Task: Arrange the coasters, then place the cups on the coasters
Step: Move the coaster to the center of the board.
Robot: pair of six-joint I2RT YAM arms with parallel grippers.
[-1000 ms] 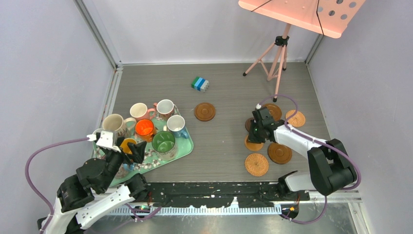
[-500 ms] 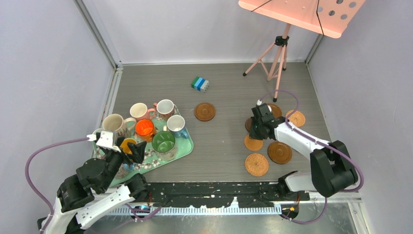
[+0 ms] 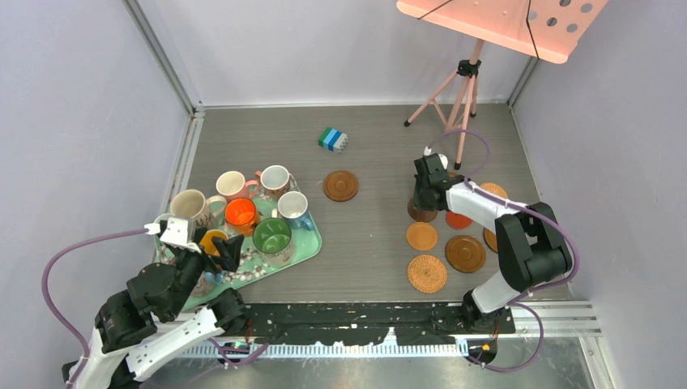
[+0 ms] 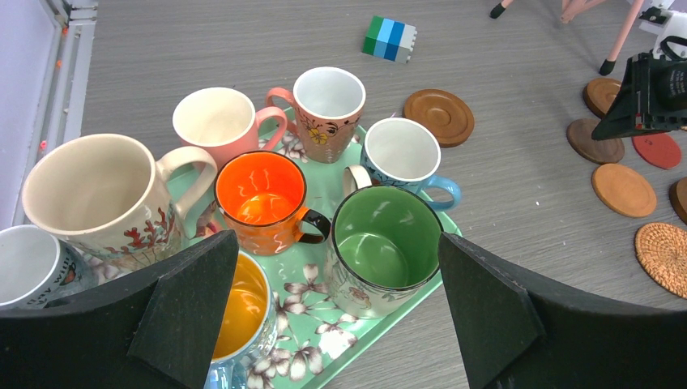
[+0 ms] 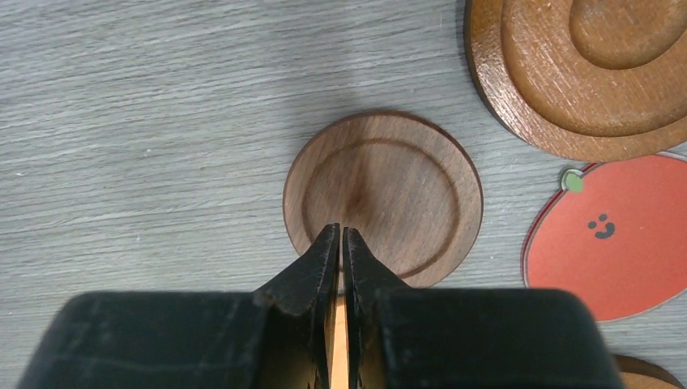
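I used the mint-green tray point(image 3: 312, 240) as my reference. All eight cups stood on it: the green-inside cup point(image 4: 385, 247) at its near right corner, the orange-inside cup point(image 4: 261, 198) just left of that, the yellow-inside cup point(image 4: 241, 304) at the near edge, the white-and-blue cup point(image 4: 403, 152) behind the green one, the mauve cup point(image 4: 328, 97) and pink cup point(image 4: 217, 121) along the far side, the large cream cup point(image 4: 96, 194) at the left, and a pale cup point(image 4: 28, 263) at the far left, partly cut off by the frame.

My left gripper point(image 4: 332, 312) hovered above the near edge of the tray with its fingers spread wide, holding nothing.

No coaster lay on the tray. One dark wood coaster point(image 3: 341, 185) sat alone just right of the tray's far corner. The remainder lay well to the right of the tray: a dark walnut coaster point(image 5: 382, 194), a red tomato-face coaster point(image 5: 612, 235), a tan coaster point(image 3: 421, 236), a ridged brown coaster point(image 3: 465, 253) and a wicker coaster point(image 3: 427, 273).

My right gripper point(image 5: 342, 243) had its fingers pressed together, with a thin tan edge showing between them; I could not tell what that was. Its tips sat over the near rim of the walnut coaster
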